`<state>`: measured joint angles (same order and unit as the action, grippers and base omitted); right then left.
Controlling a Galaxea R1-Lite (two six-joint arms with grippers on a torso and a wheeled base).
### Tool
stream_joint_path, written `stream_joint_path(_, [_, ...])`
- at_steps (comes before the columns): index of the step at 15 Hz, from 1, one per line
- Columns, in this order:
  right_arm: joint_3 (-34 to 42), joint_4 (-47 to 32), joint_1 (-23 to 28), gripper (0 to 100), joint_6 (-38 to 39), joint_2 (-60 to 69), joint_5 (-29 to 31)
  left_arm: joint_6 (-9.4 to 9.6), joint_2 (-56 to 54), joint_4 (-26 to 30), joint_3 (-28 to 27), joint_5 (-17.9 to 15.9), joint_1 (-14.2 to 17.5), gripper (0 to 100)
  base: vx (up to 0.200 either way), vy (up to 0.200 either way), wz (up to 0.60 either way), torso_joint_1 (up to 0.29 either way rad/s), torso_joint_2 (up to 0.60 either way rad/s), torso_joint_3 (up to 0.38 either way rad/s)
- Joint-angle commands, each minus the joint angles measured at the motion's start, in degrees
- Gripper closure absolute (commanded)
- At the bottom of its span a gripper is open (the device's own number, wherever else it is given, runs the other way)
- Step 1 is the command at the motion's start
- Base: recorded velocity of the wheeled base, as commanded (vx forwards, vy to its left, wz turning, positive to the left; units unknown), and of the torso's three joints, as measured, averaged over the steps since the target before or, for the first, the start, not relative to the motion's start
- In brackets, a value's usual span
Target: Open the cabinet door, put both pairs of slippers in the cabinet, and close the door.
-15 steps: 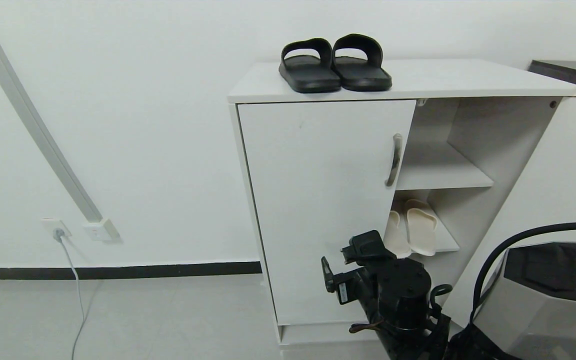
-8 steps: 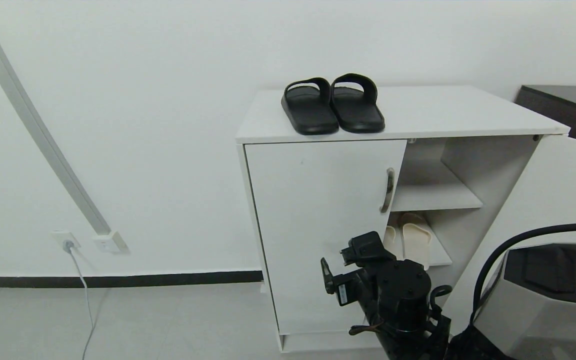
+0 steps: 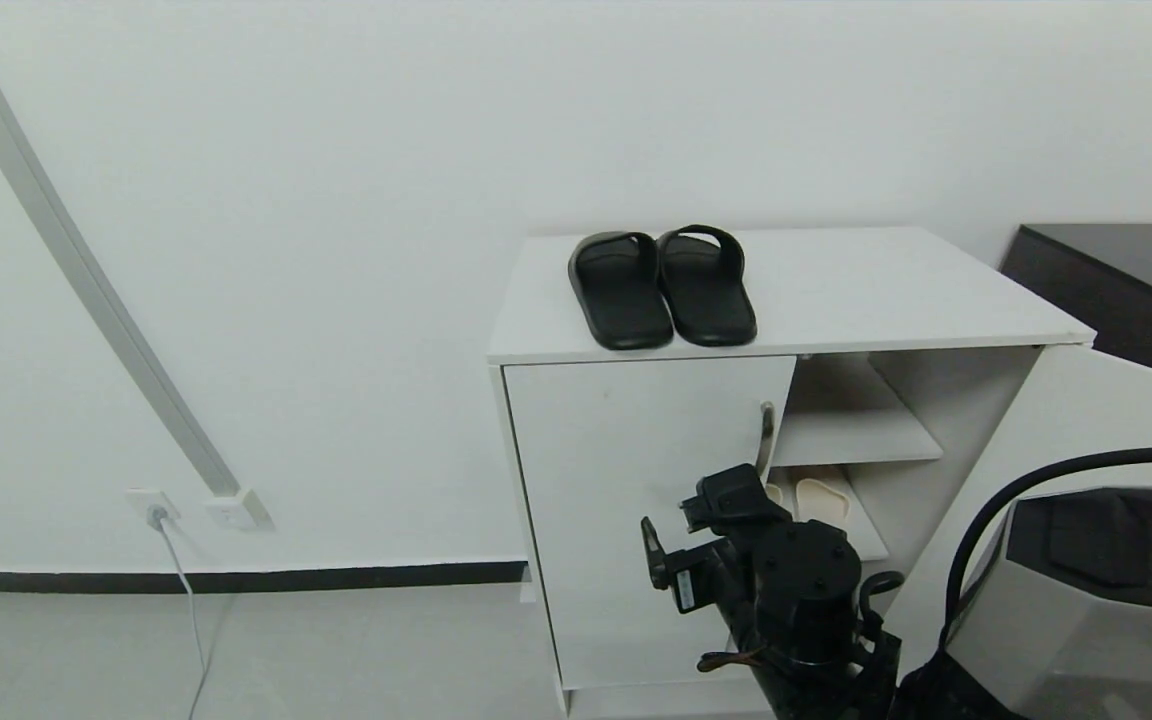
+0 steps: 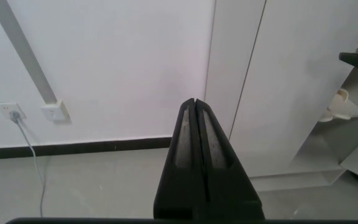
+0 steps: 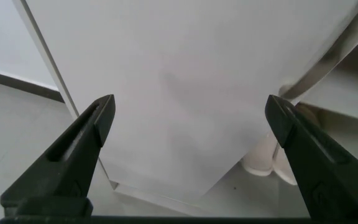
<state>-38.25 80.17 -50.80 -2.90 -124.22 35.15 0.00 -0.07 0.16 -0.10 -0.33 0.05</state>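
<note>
A pair of black slippers lies side by side on top of the white cabinet. Its left door is closed, with a metal handle. The right door stands swung open. White slippers rest on the lower shelf inside. My right arm is low in front of the closed door. My right gripper is open and empty, facing that door, its handle and the white slippers. My left gripper is shut on nothing, left of the cabinet.
A slanted cable duct runs down the wall to a socket with a hanging cable. Dark furniture stands right of the cabinet. Open floor lies to the cabinet's left.
The head camera has shifted, so the cabinet and slippers sit lower in the picture and the cabinet top shows more. The slippers and doors have not moved.
</note>
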Motion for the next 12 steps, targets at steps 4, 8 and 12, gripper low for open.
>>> stream_joint_path(4, [0.02, 0.43, 0.00, 0, -0.09, -0.14, 0.01, 0.00, 0.07, 0.02, 0.01, -0.02, 0.04, 100, 0.000, 0.000, 0.00, 0.201, -0.52, -0.314])
stream_joint_path(8, [-0.07, 0.43, 0.00, 0, -0.09, -0.14, 0.01, 0.00, 0.07, 0.02, 0.01, -0.02, 0.04, 100, 0.000, 0.000, 0.00, 0.231, -0.55, -0.320])
stream_joint_path(12, [0.02, 0.43, 0.00, 0, 0.00, -0.06, 0.01, 0.00, 0.07, 0.02, 0.01, -0.02, 0.04, 100, 0.000, 0.000, 0.00, 0.260, -0.59, -0.337])
